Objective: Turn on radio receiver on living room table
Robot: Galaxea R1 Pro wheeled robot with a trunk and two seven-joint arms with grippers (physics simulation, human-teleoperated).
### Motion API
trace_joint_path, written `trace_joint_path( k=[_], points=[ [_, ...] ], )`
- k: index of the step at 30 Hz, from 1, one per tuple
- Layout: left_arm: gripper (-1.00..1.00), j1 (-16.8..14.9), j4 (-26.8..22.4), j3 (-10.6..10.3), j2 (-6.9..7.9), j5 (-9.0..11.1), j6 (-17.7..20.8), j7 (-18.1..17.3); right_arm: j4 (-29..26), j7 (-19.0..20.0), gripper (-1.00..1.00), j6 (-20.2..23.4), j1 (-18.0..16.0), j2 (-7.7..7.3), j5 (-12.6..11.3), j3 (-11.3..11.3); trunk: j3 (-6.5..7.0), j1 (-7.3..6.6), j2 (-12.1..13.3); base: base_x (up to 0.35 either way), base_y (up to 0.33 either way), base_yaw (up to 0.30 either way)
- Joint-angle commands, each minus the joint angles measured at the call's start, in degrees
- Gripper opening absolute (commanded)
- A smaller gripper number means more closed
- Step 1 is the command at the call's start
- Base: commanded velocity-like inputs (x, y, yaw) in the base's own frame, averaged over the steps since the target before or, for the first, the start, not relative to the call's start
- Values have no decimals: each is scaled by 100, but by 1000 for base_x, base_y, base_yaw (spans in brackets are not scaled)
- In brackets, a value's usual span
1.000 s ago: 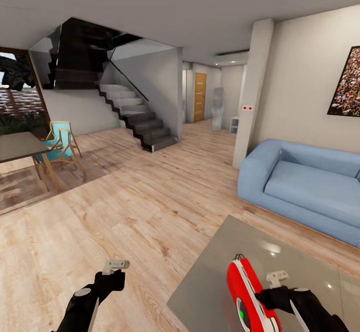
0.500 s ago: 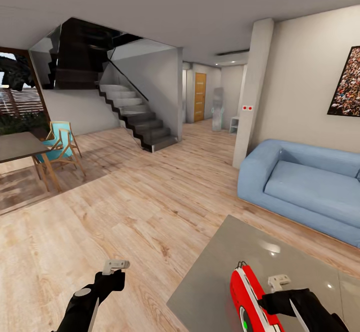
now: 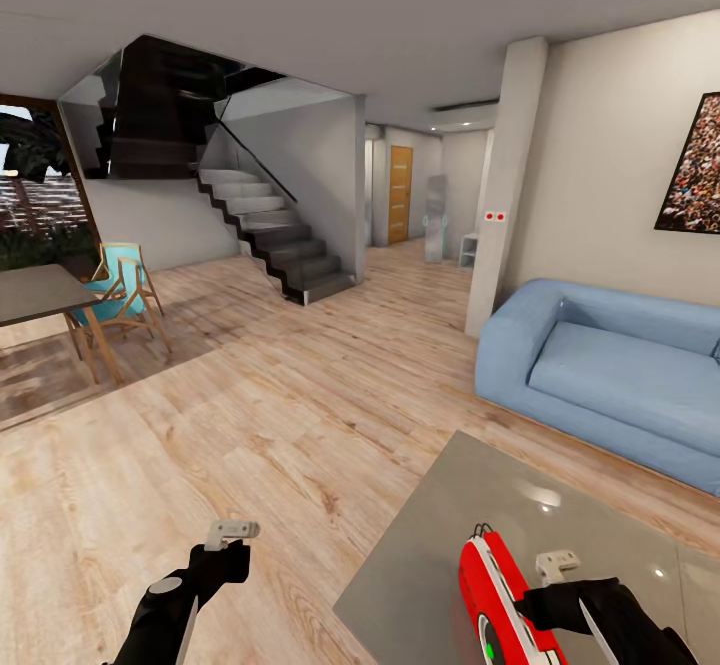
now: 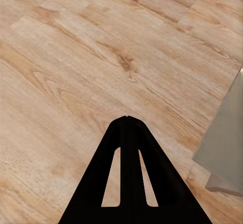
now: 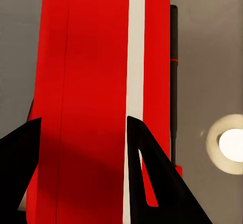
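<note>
Floor: pale wood planks, visible grain and knots, light sheen. Table: smooth grey top, glossy, mirrors a ceiling light. Radio receiver: glossy red shell, looks like plastic, white band, thin dark wire handle. Sofa: matt light-blue, cloth-like. Gripper fingers: matt black, smooth. Stairs, left of centre: grey steps, glossy dark panel above. Walls: flat matt beige.

Bright even render; lamp glare on glossy table; sharp focus.
</note>
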Motion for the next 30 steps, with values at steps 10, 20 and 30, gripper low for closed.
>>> trace_joint_path(
  k=[10,20,30],
  points=[
    [-100,0,4,0,-1,0,0,0,-2,2,-100,2,-1,1,-19,-2,-71,88,-161,0,0,0],
    [-100,0,4,0,0,0,0,0,-2,-4,-100,2,-1,2,-19,0,-71,88,-161,0,0,0],
    [-100,1,4,0,0,0,0,0,-2,-59,-100,8,-1,2,-11,6,-71,88,-161,0,0,0]
  ],
)
